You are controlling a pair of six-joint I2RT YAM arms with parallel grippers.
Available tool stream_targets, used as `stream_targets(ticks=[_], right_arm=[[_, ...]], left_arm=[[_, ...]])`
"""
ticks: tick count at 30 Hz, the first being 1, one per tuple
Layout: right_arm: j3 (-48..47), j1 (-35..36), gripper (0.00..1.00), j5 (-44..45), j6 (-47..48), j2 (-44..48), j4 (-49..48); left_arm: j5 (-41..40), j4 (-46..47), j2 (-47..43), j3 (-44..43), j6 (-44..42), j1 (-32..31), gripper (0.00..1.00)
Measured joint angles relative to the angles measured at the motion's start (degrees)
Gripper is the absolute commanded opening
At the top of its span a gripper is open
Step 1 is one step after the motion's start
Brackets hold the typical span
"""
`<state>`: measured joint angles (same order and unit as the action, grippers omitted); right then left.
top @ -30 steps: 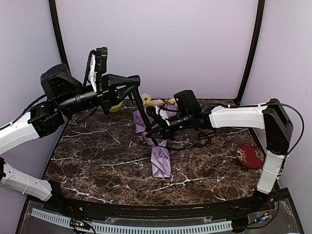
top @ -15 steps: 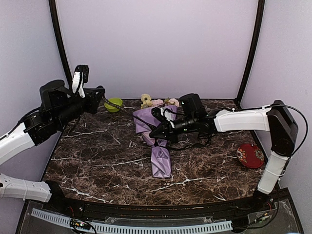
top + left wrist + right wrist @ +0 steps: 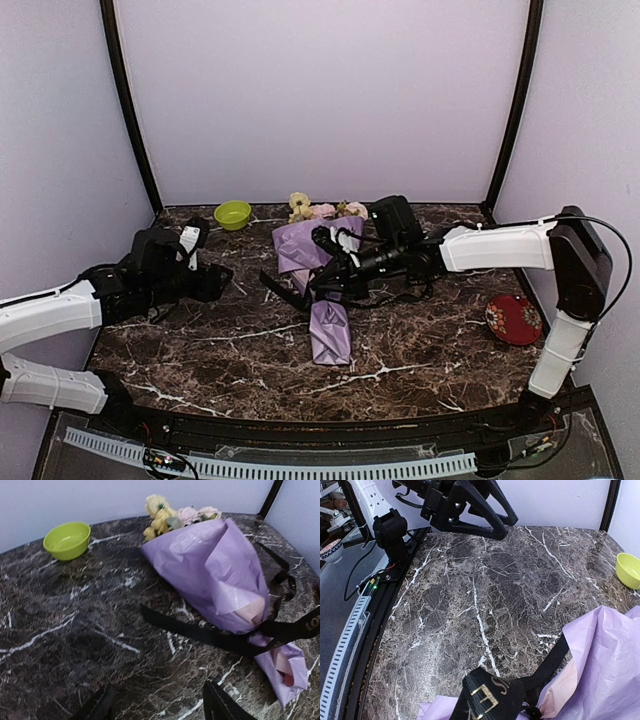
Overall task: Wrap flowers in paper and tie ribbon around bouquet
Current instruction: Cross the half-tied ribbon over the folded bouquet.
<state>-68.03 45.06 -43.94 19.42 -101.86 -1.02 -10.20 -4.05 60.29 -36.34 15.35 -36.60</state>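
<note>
From above, we see that the left hand has dropped from high over the surface to a lower height, well left of the bouquet. It has let go of the ribbon, whose tail was stretched upward and now lies slack beside the paper. The right hand stays at the bouquet's waist.

From the left wrist, our fingers stand apart and empty. The ribbon crosses the narrow part of the cone, with the flowers at the far end.

From the right wrist, the fingers are hidden. They are pressed together, seemingly on the ribbon bunched at the paper. We judge that one pull is done, but no bow shows yet.
</note>
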Motion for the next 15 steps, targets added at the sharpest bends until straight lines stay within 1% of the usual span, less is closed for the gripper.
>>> stream_targets(ticks=[2, 4, 6, 8, 11, 15], right_arm=[[0.00, 0.00, 0.00, -0.02, -0.31, 0.00, -0.09], [0.00, 0.00, 0.00, 0.00, -0.76, 0.00, -0.26], [0.00, 0.00, 0.00, 0.04, -1.49, 0.00, -0.52], [0.00, 0.00, 0.00, 0.20, -2.27, 0.00, -0.96], [0.00, 0.00, 0.00, 0.72, -3.87, 0.00, -2.40], [0.04, 0.00, 0.00, 2.05, -6.56, 0.00, -4.74]], left_arm=[[1.95, 4.74, -1.51, 1.16, -2.84, -1.03, 0.64], [3.93, 9.94, -0.66, 2.10, -6.56, -4.33, 0.70], [6.10, 14.80, 2.67, 2.23, -11.13, -9.05, 0.76], [8.90, 19.91, 7.56, 2.23, -15.17, -12.68, 0.80], [12.22, 26.71, 15.50, 2.14, -18.84, -14.32, 0.81], [12.87, 33.46, 24.11, 0.61, -21.90, -14.38, 0.73]])
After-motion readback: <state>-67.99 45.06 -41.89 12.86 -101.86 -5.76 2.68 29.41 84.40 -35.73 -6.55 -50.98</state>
